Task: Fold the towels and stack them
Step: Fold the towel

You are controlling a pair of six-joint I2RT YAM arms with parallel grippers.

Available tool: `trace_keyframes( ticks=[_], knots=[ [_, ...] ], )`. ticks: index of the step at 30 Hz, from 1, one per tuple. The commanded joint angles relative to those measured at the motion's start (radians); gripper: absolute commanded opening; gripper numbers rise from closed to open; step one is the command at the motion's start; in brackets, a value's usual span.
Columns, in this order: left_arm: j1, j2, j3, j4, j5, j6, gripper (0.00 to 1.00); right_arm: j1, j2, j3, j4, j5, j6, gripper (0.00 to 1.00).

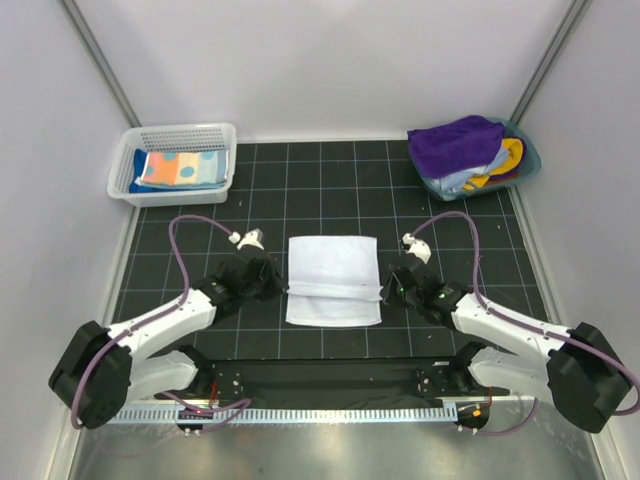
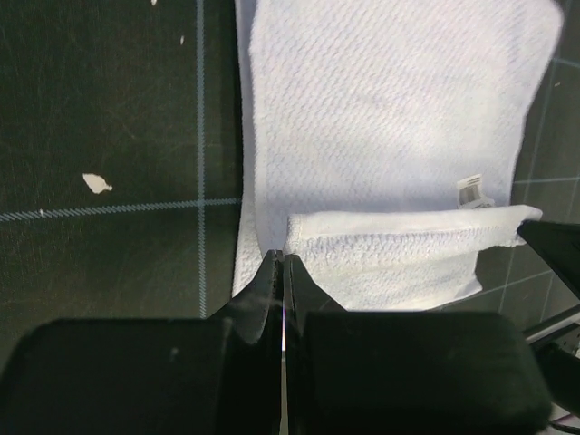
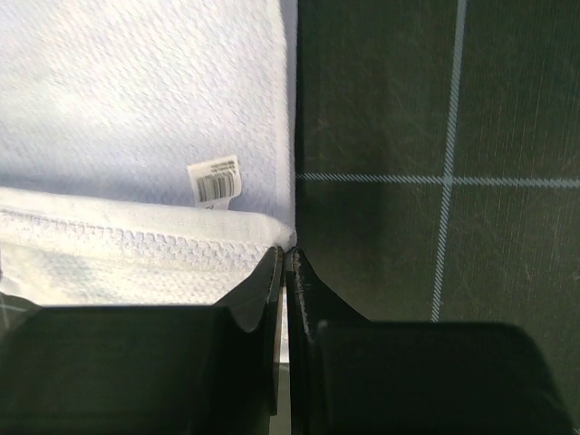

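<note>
**A:** Where is the white towel [image 1: 333,270]?

**B:** In the middle of the black grid mat [image 1: 450,210], partly folded over. A thick folded band [image 2: 399,240] crosses it toward its 6 o'clock side, running from one gripper to the other.

**A:** And the left gripper [image 2: 282,267]?

**B:** It sits at the towel's 8 o'clock side with its fingers pressed together. The tips meet the end of that band. I cannot tell whether any cloth is caught between them.

**A:** The right gripper [image 3: 285,258]?

**B:** It mirrors the left, at the towel's 4 o'clock side. Its fingers are closed to a thin slit, and the band's corner touches the tips. Again I cannot tell whether it is a pinch or only contact. A small barcode tag [image 3: 216,179] lies on the towel just beyond that corner.

**A:** What about the other towels?

**B:** From the top view, a white mesh basket [image 1: 125,165] stands at 10 o'clock on the mat and holds the polka-dot towel [image 1: 180,167], folded. A teal tub [image 1: 528,160] stands at 2 o'clock, with the purple towel [image 1: 455,145] heaped on top of other crumpled cloths. Both containers are well apart from the white towel.
</note>
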Motion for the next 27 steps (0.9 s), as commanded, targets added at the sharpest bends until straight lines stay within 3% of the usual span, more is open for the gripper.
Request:
trace_keyframes(
  ticks=[1,7,12,15,21,27],
  knots=[
    [-0.001,0.061,-0.032,0.032,0.007,-0.009,0.0,0.0,0.027,-0.038,0.041,0.012,0.031,0.03],
    [-0.01,0.15,-0.033,0.06,0.03,-0.01,0.0,0.005,0.061,-0.045,0.068,0.004,0.028,0.11],
    [-0.01,0.125,-0.013,0.031,0.031,-0.018,0.01,0.007,0.018,-0.028,0.034,0.001,0.017,0.28],
    [-0.01,0.069,0.02,-0.049,0.01,-0.015,0.08,0.007,-0.032,-0.01,-0.014,0.003,0.015,0.39],
    [-0.01,-0.063,0.111,-0.245,-0.087,0.013,0.17,0.008,-0.131,0.044,-0.116,0.016,0.009,0.41],
    [-0.01,0.01,0.215,-0.224,-0.032,0.054,0.23,0.008,-0.073,0.094,-0.103,0.009,0.004,0.42]
  ],
)
